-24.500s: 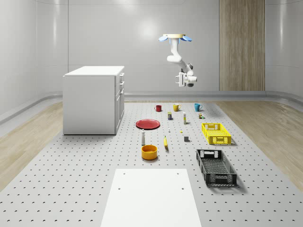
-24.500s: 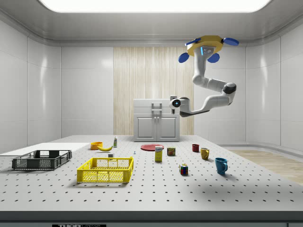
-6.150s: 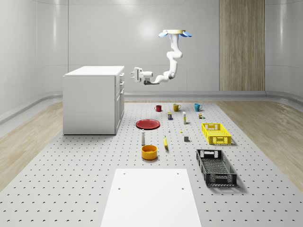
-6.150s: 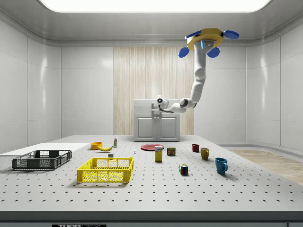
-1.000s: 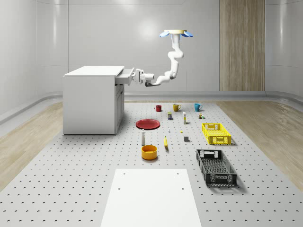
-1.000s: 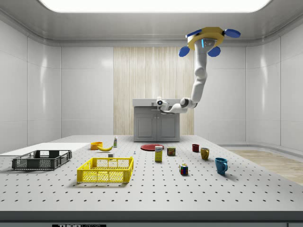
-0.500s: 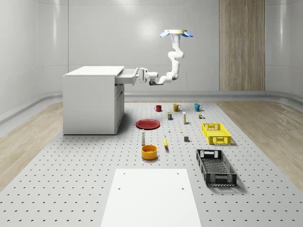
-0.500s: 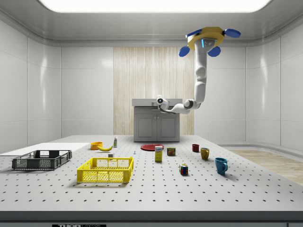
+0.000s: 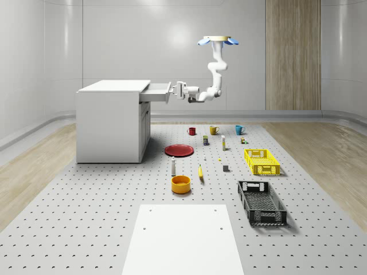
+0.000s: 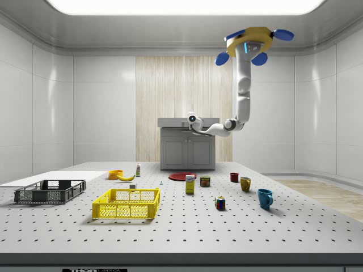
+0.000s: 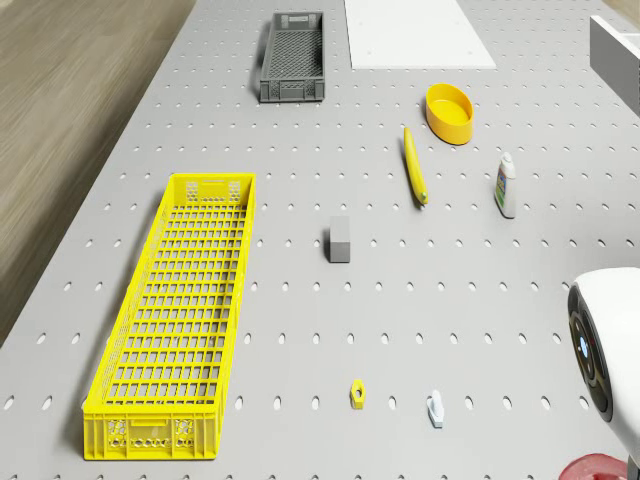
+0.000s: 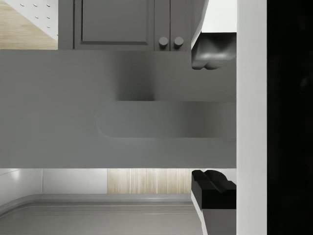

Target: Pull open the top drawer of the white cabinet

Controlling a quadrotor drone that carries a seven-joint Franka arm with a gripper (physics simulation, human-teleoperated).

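In the whole-scene view, the boxy white cabinet (image 9: 112,120) is being seen at nine o'clock of the table. Its white top drawer (image 9: 156,91) is being left pulled out, and the two-finger gripper (image 9: 174,91) is being kept open and clear of the drawer's front at three o'clock. The yellow-and-blue drone (image 9: 218,40) is being hovered above the round red plate (image 9: 179,150), which is lying below.

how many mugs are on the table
3: a red mug, a yellow mug and a blue mug, in a row at the far end, beyond the round red plate.
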